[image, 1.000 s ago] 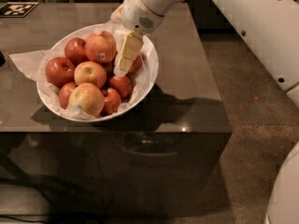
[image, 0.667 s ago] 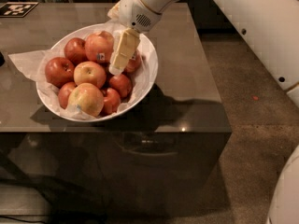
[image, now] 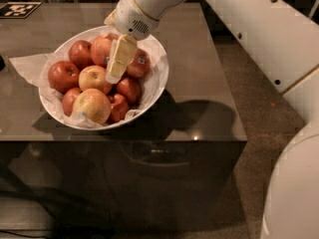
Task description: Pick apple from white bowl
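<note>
Dark table [image: 199,73] carries white bowl [image: 159,78], tag card [image: 19,9] far left; gripper [image: 115,73] above bowl

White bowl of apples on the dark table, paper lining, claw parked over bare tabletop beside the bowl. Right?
No. The camera view shows the claw over the apples inside the white bowl, close beside the large stickered apple, not over bare tabletop. The rest stands: the bowl is on the dark table, with a paper lining.

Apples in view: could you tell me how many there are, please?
9 apples, all in the white bowl: three at the back, three mid-row, three in front. The gripper over them may hide more.
</note>
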You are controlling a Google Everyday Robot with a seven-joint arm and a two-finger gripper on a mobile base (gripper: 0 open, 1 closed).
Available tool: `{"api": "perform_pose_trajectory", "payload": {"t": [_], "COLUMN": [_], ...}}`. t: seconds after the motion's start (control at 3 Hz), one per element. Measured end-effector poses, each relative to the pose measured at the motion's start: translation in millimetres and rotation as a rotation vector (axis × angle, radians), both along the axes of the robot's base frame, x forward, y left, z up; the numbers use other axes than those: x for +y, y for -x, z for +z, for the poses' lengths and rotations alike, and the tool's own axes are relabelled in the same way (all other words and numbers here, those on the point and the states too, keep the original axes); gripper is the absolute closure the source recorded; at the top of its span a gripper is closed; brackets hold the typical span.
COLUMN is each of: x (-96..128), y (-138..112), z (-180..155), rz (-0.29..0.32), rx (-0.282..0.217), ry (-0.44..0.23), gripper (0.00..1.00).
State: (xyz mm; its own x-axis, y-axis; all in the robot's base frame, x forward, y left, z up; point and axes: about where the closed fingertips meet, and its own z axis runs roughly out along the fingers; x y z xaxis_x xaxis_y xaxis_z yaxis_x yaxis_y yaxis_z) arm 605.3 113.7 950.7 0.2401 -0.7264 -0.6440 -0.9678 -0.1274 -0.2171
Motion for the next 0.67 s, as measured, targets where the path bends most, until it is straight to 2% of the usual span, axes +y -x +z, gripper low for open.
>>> {"api": "perform_pose_trajectory", "payload": {"t": [0.33, 0.67], "x": [6.6, 6.6], "y": [-2.5, -2.4], "z": [-5.6, -5.6], "rz": [0.008, 0.008], "rx": [-0.007, -0.007], "ry": [0.014, 0.014], "gripper": [0.0, 0.19]}}
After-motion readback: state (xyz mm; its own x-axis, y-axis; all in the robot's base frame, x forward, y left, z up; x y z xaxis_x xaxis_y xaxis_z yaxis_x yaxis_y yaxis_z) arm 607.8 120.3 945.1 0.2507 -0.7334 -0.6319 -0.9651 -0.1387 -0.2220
